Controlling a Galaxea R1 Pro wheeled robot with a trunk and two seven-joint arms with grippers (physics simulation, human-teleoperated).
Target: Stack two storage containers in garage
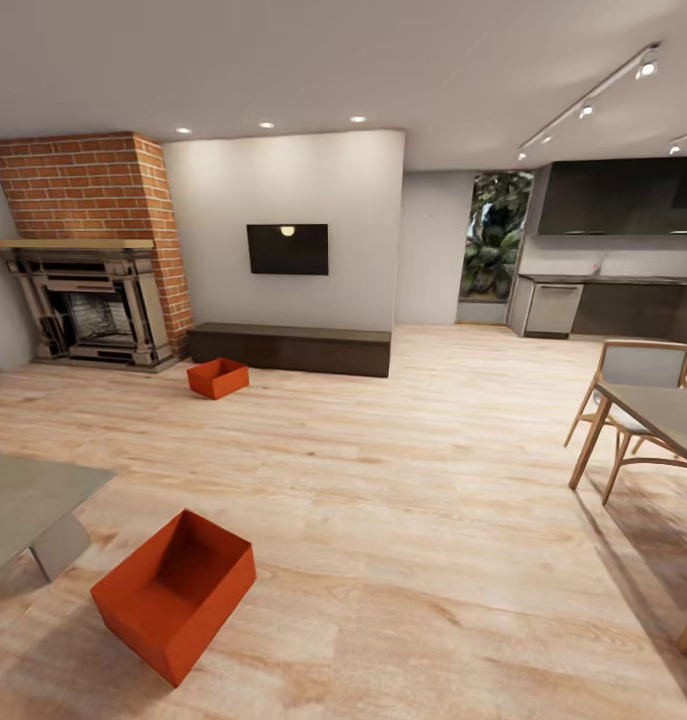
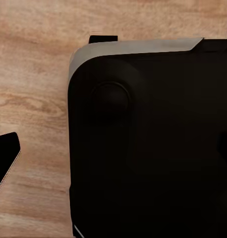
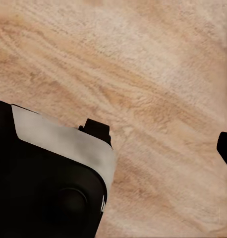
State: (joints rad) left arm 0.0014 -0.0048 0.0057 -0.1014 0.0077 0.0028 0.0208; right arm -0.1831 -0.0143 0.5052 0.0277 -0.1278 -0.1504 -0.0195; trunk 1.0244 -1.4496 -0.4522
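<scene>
Two orange-red storage containers stand on the light wood planks of the living room. The nearer container (image 1: 175, 592) sits low at the left, turned at an angle, its open top empty. The farther container (image 1: 218, 377) rests in front of the long dark bench (image 1: 290, 348), near the brick fireplace (image 1: 91, 255). In the left wrist view one dark finger (image 2: 5, 159) shows at the frame's edge over wood floor, beside my black base (image 2: 148, 144). In the right wrist view one dark finger (image 3: 226, 148) also shows at the edge. Nothing is held in either gripper.
A grey coffee table corner (image 1: 28, 505) juts in at the left, close to the nearer container. A dining table (image 1: 663, 415) and chair (image 1: 633, 385) stand at the right. A wall TV (image 1: 287, 249) hangs above the bench, and a kitchen (image 1: 608, 290) lies at the far right.
</scene>
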